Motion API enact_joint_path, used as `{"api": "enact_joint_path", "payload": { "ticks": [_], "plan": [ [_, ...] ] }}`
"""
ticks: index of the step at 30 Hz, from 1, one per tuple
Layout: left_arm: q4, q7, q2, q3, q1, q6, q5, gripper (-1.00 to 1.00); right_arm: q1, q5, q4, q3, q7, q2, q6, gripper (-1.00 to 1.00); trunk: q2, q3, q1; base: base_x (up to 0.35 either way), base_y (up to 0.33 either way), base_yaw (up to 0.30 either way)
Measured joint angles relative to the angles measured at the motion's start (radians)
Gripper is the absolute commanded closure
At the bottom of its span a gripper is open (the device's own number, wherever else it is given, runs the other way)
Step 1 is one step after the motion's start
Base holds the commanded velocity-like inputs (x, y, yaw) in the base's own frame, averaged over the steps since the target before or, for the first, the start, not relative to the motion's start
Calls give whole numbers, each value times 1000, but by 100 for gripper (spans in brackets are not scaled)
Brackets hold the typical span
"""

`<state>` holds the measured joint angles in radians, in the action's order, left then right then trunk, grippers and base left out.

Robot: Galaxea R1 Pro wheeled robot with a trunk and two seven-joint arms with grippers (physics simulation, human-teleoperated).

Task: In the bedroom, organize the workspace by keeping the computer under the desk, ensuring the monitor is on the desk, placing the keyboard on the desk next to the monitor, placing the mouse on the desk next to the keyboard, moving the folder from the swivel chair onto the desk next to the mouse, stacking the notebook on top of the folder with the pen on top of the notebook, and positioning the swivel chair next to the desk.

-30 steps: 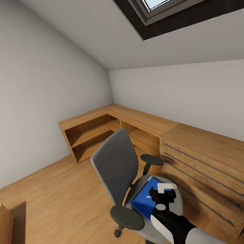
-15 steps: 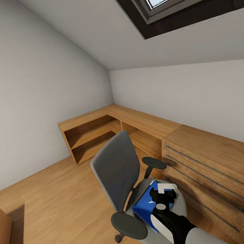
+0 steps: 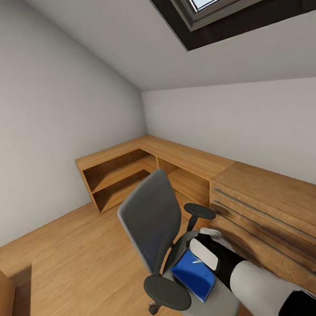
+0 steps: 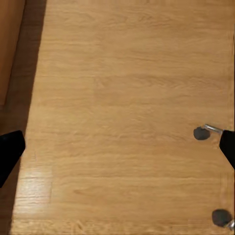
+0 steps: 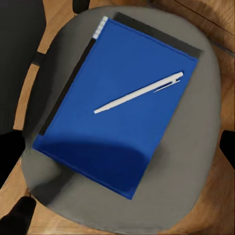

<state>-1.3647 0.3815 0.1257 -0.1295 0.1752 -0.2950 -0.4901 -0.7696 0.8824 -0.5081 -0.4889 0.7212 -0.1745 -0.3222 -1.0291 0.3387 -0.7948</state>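
One long wooden unit (image 3: 200,164) runs along the far walls into the corner, shelves at one end and drawers (image 3: 270,222) at the other; it is the light wood piece, not the black-topped desk. Next in size is the swivel chair (image 3: 157,219), parked just beside the drawers. The folder (image 5: 122,105) lies flat across the seat (image 5: 196,161), one corner near the seat's front edge, with the pen (image 5: 139,93) resting slantwise on top of it; a dark edge beneath the folder may be the notebook, which I cannot confirm. The right gripper (image 5: 117,161) hangs above the seat, fingers spread wide and empty, probably lining up to grasp. The left gripper (image 4: 117,147) faces bare floor (image 4: 122,73), fingers also wide apart.
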Motion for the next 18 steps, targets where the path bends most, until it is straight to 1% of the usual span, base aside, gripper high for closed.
{"api": "enact_joint_path", "payload": {
  "ticks": [1, 2, 4, 5, 6, 8, 9, 11, 12, 16, 18],
  "plan": [
    [-32, 0, 0, -19, -1, -42, -24, -100, -2, 7, 0, 6, 0, 0, -2, -100, 0, 0, 0, 0, 0, 0],
    [-71, 0, 0, -41, -6, -110, -70, -100, -4, 12, 0, 20, -2, 4, -5, -100, 0, 0, 0, 0, 0, 0],
    [-105, 1, 0, -57, -19, -167, -118, -100, -6, 16, 0, 31, -3, 7, -4, -100, 0, 0, 0, 0, 0, 0],
    [-132, 1, 0, -66, -35, -210, -162, -100, -7, 19, 2, 38, -4, 9, 2, -100, 0, 0, 0, 0, 0, 0],
    [-164, 1, 1, -75, -56, -249, -222, -100, -8, 20, 4, 43, -4, 10, 25, -100, 0, 0, 0, 0, 0, 0],
    [-186, -1, 2, -78, -66, -265, -260, -100, -8, 21, 5, 45, -2, 12, 44, -100, 0, 0, 0, 0, 0, 0],
    [-207, -3, 2, -80, -72, -275, -296, -100, -8, 23, 5, 47, -3, 13, 57, -100, 0, 0, 0, 0, 0, 0],
    [-224, -4, 1, -82, -76, -281, -329, -100, -8, 24, 5, 48, -4, 14, 66, -100, 0, 0, 0, 0, 0, 0],
    [-237, -6, 1, -83, -80, -286, -361, -100, -8, 25, 6, 49, -5, 15, 74, -100, 0, 0, 0, 0, 0, 0],
    [-246, -6, 1, -85, -82, -288, -382, -100, -8, 25, 6, 50, -5, 16, 79, -100, 0, 0, 0, 0, 0, 0],
    [-249, -7, 2, -98, -83, -286, -390, -100, -8, 24, 6, 50, -4, 17, 82, -100, 0, 0, 0, 0, 0, 0]
  ]
}}
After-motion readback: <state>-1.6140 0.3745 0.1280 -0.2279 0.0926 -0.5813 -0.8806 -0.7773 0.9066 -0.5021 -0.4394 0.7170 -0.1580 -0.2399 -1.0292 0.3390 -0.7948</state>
